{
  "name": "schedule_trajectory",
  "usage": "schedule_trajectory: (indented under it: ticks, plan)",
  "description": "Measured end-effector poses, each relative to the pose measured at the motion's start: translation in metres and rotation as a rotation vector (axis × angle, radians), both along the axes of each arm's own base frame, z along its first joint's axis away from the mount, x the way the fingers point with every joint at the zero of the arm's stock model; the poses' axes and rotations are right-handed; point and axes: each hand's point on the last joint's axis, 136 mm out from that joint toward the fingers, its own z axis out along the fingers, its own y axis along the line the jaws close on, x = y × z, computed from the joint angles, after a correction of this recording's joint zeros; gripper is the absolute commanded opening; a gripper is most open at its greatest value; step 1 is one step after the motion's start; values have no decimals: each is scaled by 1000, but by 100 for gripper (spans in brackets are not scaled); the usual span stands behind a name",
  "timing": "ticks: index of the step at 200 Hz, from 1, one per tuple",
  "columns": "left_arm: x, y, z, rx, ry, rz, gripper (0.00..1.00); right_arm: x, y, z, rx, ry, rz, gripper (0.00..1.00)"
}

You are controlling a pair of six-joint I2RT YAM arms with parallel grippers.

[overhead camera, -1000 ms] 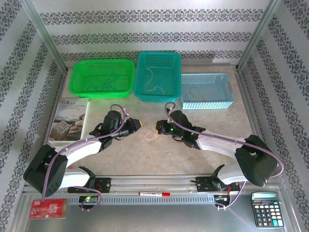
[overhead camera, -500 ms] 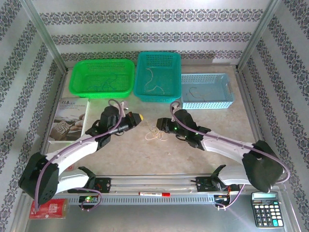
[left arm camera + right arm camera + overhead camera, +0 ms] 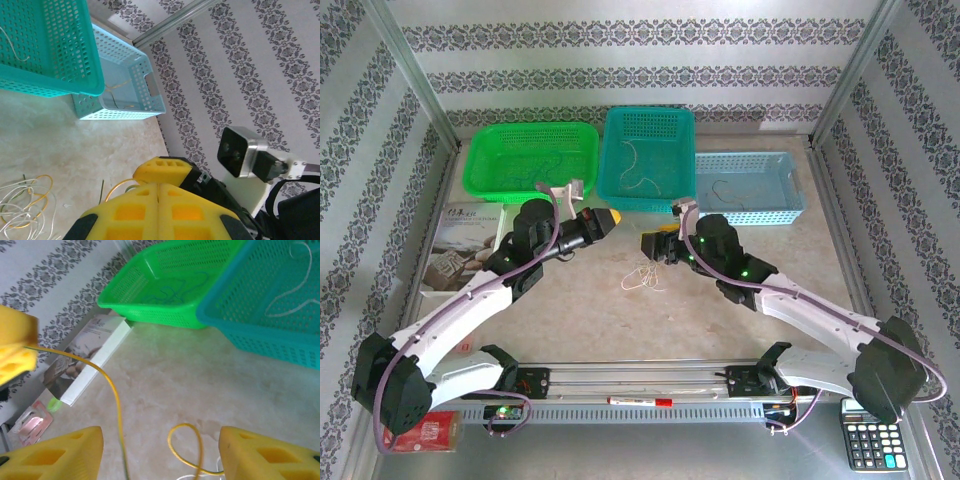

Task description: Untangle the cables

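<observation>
Currently, working from the left of the table point(image 3: 570, 310): a book point(image 3: 460, 245) lies in front of the green basket point(image 3: 530, 160), which holds thin blue wires point(image 3: 175, 290). I see the left gripper point(image 3: 604, 220) held over the table in front of that basket. Its yellow pads point(image 3: 135, 212) are pressed flat together, pinching one end of a yellow cable point(image 3: 113, 385), which arcs down from the pinch toward the table. The remaining cables point(image 3: 642, 278), a small whitish and yellow tangle, lie loose on the surface between the two arms, nearer the bases than either gripper. Behind them the teal basket point(image 3: 648, 158) holds a pale wire point(image 3: 290, 300). The right gripper point(image 3: 160, 442) faces the left one with its fingers standing wide apart, gripping nothing. The yellow cable runs down through that gap, close to one finger. Furthest right sits a light blue basket point(image 3: 748, 188) with a dark wire point(image 3: 722, 190) inside.
</observation>
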Motion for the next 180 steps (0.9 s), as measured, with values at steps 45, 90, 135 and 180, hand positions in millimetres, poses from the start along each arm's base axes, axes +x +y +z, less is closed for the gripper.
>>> schedule_trajectory:
  ticks: [45,90,135,180]
  plan:
    - [-5,-7,10,-10,-12,-29,0,2,6,21,-1,-64,34,62]
    - [-10,-13,9,-7,-3,-56,0,9,18,29,-17,-81,67,62]
    - [-12,-18,16,-15,-12,-74,0,18,33,21,-42,-60,110,36]
    - [-12,-16,29,-31,-36,-63,0,20,32,-1,-74,-36,109,13]
